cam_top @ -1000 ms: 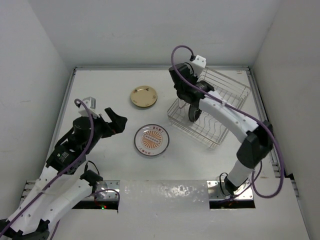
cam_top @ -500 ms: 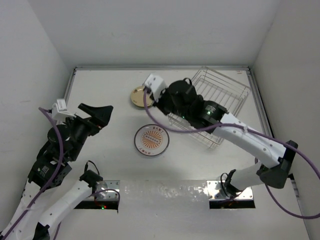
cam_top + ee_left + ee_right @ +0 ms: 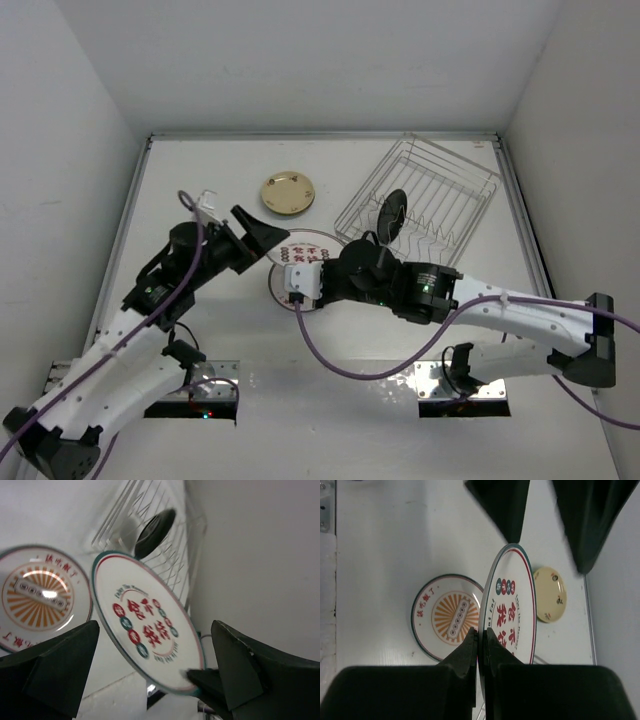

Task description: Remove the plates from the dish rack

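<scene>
Right gripper point(image 3: 481, 636): clamped on rim of white plate point(image 3: 512, 612); red characters, teal-and-red border, held on edge. Left gripper point(image 3: 270, 238): spread wide. Bench point(image 3: 200, 170): white, matte; plain white walls point(image 3: 300, 60).

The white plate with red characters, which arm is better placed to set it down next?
Left, most likely. The right gripper is shut on the rim of the white plate, holding it on edge near the sunburst plate. The left gripper is open and about to take the white plate.
</scene>
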`<move>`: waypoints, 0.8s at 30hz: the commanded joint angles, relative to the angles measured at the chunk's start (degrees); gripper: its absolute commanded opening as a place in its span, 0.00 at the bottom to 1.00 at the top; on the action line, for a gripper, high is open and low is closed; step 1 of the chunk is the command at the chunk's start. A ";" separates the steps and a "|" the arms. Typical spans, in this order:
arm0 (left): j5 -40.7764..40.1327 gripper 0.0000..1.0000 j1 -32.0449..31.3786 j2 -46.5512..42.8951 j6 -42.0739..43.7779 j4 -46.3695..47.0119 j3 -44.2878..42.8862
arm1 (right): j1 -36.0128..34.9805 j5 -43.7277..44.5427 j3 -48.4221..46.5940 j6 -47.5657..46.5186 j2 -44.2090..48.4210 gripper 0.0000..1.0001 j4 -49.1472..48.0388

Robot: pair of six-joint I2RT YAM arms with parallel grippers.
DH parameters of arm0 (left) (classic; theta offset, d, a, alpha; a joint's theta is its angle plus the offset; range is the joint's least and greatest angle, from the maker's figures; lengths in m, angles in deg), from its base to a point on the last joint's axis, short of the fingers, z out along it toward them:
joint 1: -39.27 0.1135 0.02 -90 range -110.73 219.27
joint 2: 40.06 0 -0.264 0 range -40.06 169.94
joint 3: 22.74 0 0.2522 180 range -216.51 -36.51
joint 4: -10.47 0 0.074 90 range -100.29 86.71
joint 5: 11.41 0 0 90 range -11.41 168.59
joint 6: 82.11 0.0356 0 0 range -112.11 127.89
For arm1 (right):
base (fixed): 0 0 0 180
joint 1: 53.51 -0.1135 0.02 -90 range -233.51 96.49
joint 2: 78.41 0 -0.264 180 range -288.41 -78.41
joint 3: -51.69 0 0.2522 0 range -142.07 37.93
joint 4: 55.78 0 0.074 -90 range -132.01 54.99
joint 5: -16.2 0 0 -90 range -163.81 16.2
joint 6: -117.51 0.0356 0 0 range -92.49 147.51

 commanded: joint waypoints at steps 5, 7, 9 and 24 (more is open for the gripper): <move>6.92 0.76 -0.56 2.61 -1.28 6.34 4.48 | -6.48 9.41 1.64 -3.91 -1.62 0.00 -15.44; 6.13 0.41 -0.56 2.35 -0.75 6.77 5.10 | -7.53 9.25 1.38 -3.56 -3.20 0.00 -15.53; 5.51 0.19 -0.56 2.43 0.21 6.51 5.10 | -8.06 8.81 1.20 -2.86 -4.08 0.00 -15.71; -5.22 0.00 -0.56 4.62 6.99 10.00 16.86 | -4.30 53.25 4.38 29.10 7.08 0.99 -19.07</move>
